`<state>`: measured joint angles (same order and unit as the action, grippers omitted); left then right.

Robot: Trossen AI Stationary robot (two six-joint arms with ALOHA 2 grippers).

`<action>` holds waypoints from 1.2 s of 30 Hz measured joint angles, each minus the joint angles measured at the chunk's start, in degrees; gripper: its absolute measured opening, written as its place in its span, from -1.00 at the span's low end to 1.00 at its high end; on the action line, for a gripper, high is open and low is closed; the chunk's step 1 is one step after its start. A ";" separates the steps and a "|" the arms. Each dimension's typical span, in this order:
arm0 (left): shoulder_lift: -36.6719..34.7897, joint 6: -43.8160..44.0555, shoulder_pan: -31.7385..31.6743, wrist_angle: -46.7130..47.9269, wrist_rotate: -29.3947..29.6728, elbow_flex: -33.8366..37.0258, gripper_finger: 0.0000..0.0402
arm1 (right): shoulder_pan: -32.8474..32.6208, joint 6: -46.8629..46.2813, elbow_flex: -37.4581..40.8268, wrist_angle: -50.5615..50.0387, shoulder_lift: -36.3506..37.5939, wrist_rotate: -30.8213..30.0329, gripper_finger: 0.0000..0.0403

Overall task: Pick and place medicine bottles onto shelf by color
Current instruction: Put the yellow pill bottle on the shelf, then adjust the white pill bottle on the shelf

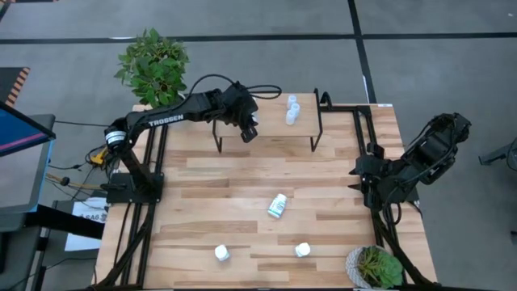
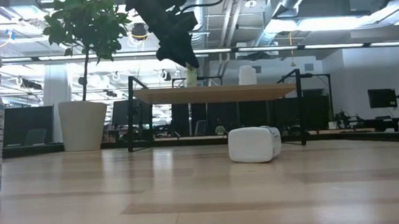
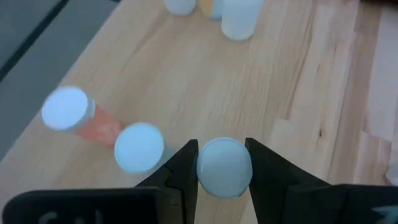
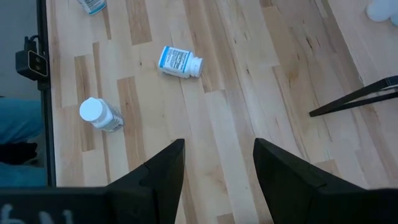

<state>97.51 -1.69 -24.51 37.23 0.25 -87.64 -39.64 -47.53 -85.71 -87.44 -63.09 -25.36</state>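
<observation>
Here, my left gripper (image 3: 224, 163) is over the left part of the shelf (image 1: 271, 129), its fingers clamped on either side of a small bottle with a pale round cap (image 3: 224, 168), which I hold upright at the shelf top. In the low view the same gripper (image 2: 191, 69) comes down from above onto the shelf's left half, a pale bottle showing just under it. Just to the side of my held bottle, on the shelf, stand two more capped bottles (image 3: 138, 147), one with an orange body (image 3: 99, 127). Farther along the shelf, toward its right end, another small group of bottles (image 1: 292, 110) stands together. My right gripper (image 4: 214, 163) waits at the right side of the surface (image 1: 218, 202) with its fingers spread apart and nothing between them. On the surface below the shelf, a bottle with a blue-green label (image 1: 278, 205) lies on its side near the middle, and two white-capped bottles (image 1: 221, 254) sit near the front edge, well apart from each other. A potted plant (image 1: 376, 267) stands at the near right corner.
</observation>
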 joint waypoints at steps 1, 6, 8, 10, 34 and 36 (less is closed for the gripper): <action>0.02 -0.02 -0.02 0.41 0.00 0.00 -0.56 | 0.00 0.00 0.00 0.00 -0.02 0.00 0.06; 0.05 -0.02 -0.02 1.03 0.02 0.00 -0.56 | 0.00 0.00 0.00 0.00 0.00 0.00 0.06; 0.05 -0.02 -0.02 0.77 0.02 0.00 -0.56 | 0.00 0.00 0.00 0.00 -0.01 0.00 0.06; 0.05 -0.23 -0.02 0.77 0.02 0.00 -0.56 | 0.00 0.00 0.00 0.00 0.00 0.00 0.06; 0.07 -0.58 0.06 0.11 1.68 0.00 -0.17 | 0.01 -0.04 0.00 0.00 0.00 0.00 0.06; 0.07 -0.61 0.13 -0.71 1.68 0.00 -0.15 | 0.01 -0.04 0.00 0.00 -0.01 0.03 0.06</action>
<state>97.58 -2.31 -24.38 36.51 1.93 -87.64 -39.63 -47.57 -85.71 -87.44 -63.10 -25.33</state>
